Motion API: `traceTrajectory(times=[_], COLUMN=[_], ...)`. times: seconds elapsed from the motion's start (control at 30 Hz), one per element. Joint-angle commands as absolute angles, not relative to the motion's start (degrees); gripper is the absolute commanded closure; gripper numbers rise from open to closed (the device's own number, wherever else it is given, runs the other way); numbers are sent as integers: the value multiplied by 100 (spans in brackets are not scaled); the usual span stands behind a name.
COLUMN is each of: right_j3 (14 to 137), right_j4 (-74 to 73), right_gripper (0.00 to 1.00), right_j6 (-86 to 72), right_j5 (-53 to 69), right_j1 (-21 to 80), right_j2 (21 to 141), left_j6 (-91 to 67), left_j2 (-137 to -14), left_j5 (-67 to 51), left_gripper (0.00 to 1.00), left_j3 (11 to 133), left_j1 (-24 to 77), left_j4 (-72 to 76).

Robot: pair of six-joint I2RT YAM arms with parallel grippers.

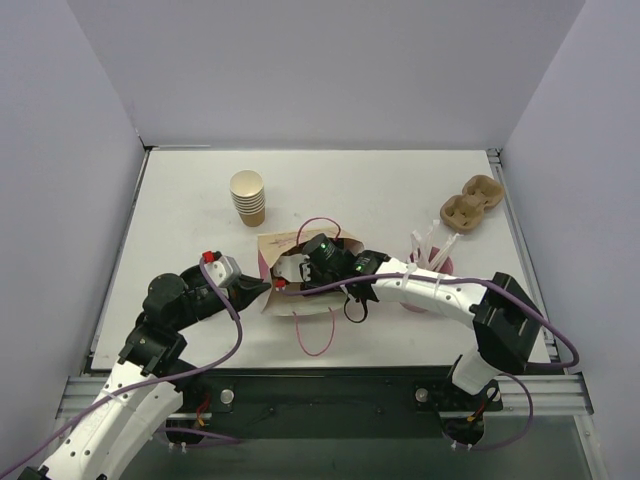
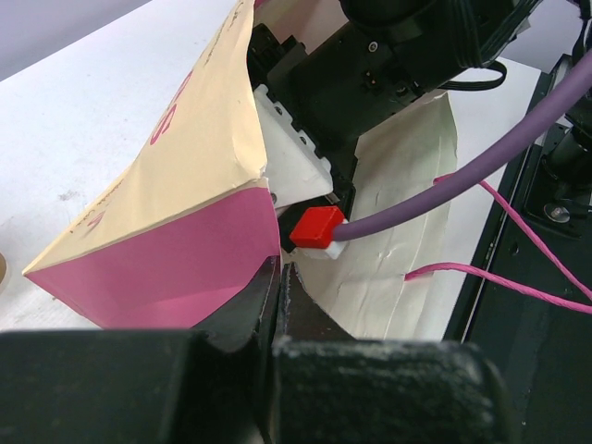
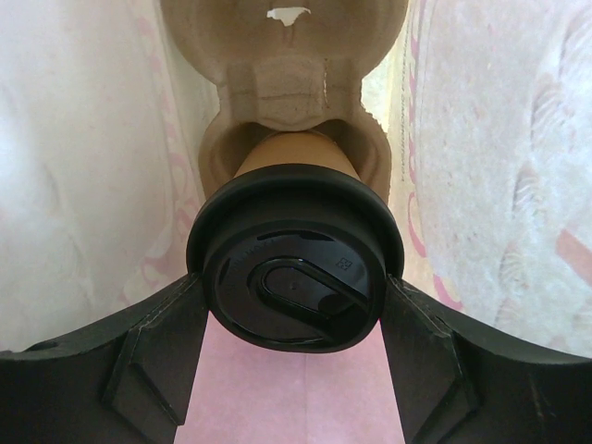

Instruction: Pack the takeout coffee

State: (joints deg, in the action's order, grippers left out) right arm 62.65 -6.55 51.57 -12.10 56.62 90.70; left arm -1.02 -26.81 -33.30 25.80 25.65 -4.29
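The paper bag [image 1: 281, 243], cream with pink sides, stands upright in the middle of the table. My right gripper [image 3: 294, 277] reaches inside it and is shut on the takeout coffee [image 3: 294, 261]. Its fingers [image 3: 153, 347] press the black lid from both sides. The cup's tan body [image 3: 294, 151] points into a moulded cardboard carrier [image 3: 277, 55] deeper in the bag. The top view hides the cup behind the right wrist [image 1: 331, 262]. My left gripper [image 2: 279, 274] is shut on the bag's rim at the left of its mouth [image 1: 263, 287], between the pink side [image 2: 157, 268] and a cream flap [image 2: 407, 231].
A stack of lidless tan cups [image 1: 248, 197] stands behind the bag on the left. A second cardboard carrier [image 1: 471, 203] lies at the back right. A pink cup with white straws [image 1: 432, 258] stands right behind the right forearm. The bag's pink handle [image 1: 316, 338] loops toward the near edge.
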Motion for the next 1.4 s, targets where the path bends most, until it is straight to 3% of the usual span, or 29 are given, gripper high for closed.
traceTrajectory(times=[0.0, 0.73, 1.0, 1.3, 1.33, 1.37], right_j3=[6170, 6267, 6302, 6486, 6504, 6504], right_j4=[-448, -431, -361, -369, -378, -387], right_gripper=[61, 55, 49, 33, 23, 21], right_j6=[4869, 4693, 4632, 4597, 4597, 4605], right_j5=[-1354, -1160, -1160, -1248, -1257, -1266], right_j1=[5546, 5361, 5317, 5309, 5291, 5291], right_j2=[9176, 9571, 9721, 9695, 9686, 9677], left_j6=[-44, -105, -114, -123, -114, -114], left_j2=[-2663, -2733, -2733, -2742, -2742, -2760], left_j5=[-3454, -3340, -3322, -3287, -3278, -3278], left_gripper=[100, 100, 100, 100, 100, 100], left_j3=[2584, 2602, 2593, 2628, 2637, 2654], left_j1=[2531, 2531, 2531, 2531, 2531, 2531], left_j4=[-325, -273, -264, -264, -264, -264])
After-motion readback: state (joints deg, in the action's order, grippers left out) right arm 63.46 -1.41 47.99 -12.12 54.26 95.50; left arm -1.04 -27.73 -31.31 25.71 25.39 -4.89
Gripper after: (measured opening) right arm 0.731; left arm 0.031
